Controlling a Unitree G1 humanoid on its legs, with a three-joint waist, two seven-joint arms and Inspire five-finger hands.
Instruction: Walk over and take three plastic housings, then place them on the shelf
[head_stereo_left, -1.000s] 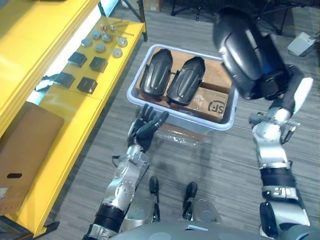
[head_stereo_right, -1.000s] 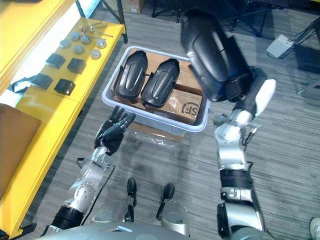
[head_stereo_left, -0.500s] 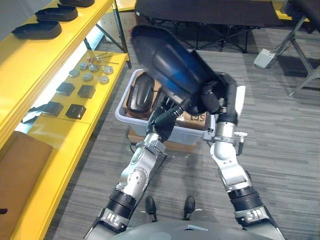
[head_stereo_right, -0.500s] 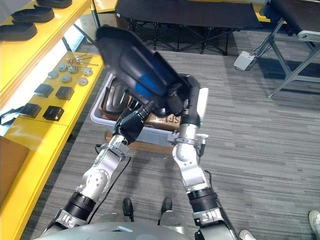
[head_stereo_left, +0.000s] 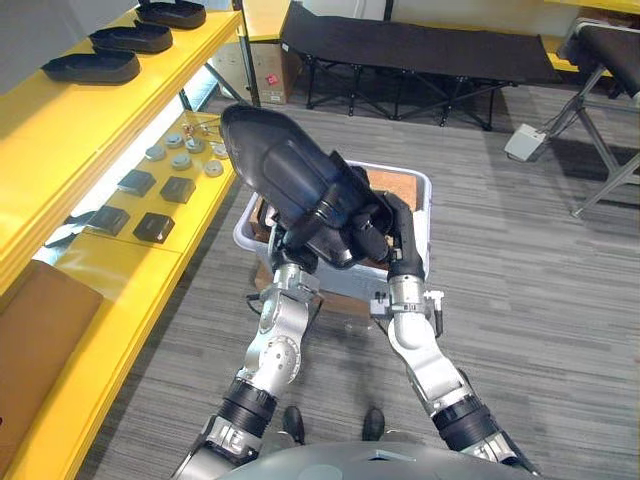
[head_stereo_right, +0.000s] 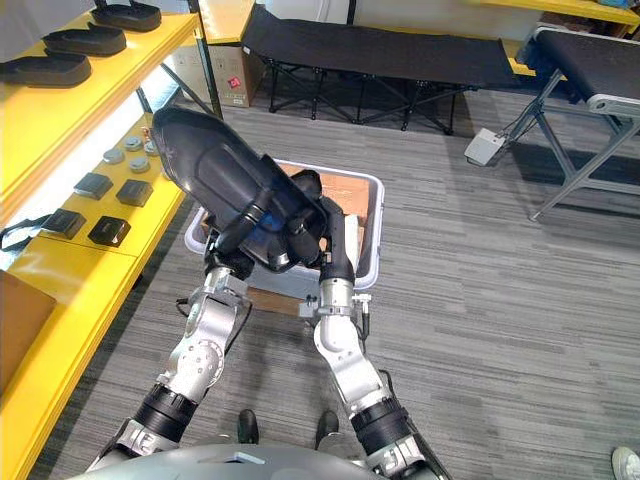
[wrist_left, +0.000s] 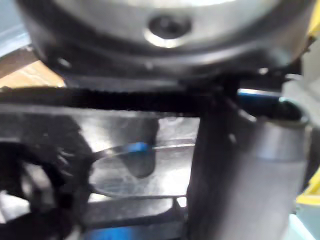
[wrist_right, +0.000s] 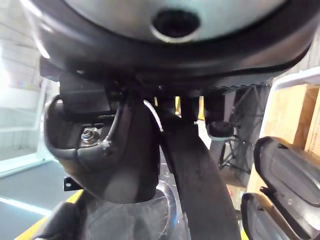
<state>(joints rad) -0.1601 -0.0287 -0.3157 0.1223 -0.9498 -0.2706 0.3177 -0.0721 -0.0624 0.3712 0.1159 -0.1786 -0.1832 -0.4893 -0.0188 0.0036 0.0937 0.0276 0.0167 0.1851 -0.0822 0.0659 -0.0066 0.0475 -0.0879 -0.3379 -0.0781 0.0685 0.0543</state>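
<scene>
At the upper left, three black housings (head_stereo_left: 130, 38) are lying in a row on the top level of the yellow shelf (head_stereo_left: 60, 130). Below them, square dark parts (head_stereo_left: 153, 226) and grey discs (head_stereo_left: 181, 160) are sitting on the lower level, with a cardboard box (head_stereo_left: 35, 350) at the lower left. In the centre, a black plastic housing (head_stereo_left: 275, 165) is being held tilted above the grey bin (head_stereo_left: 428, 215). The left hand (head_stereo_left: 298, 240) is holding its open fingers against the housing's edge. The right hand (head_stereo_left: 392, 225) is clasping its lower end. More housings (wrist_right: 292, 170) are lying in the bin on brown cartons. A black folding cot (head_stereo_left: 420, 50) is standing at the upper right.
</scene>
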